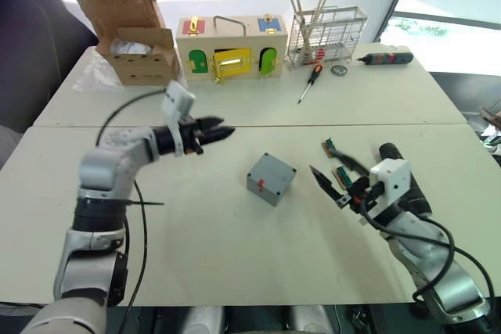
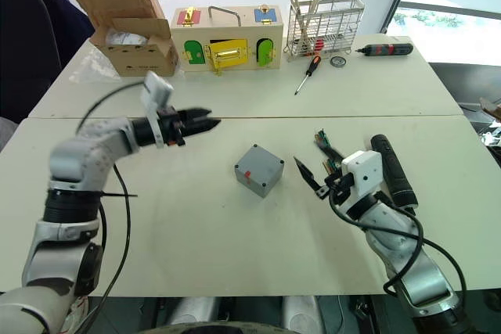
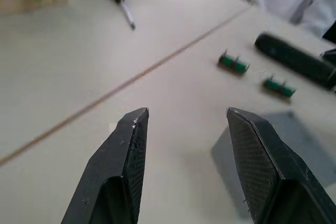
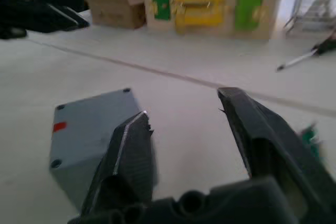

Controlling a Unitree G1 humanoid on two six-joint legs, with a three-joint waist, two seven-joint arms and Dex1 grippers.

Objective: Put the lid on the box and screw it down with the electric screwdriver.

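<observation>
Box [image 1: 271,178]: grey, on the table between my grippers.
Left gripper [image 1: 221,131]: fingers parted, holding nothing.
Right gripper [image 1: 329,186]: spread wide, empty.
Wire rack [image 1: 326,35]: holds upright sticks.

Bright daylight from windows behind the table [image 1: 235,248]; far edge washed out by glare. Shadows soft. Both wrist views blurred, backgrounds out of focus.

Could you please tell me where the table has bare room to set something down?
Bare: the near table in front of the box. Crowded: beside the right gripper, with the electric screwdriver close.
</observation>
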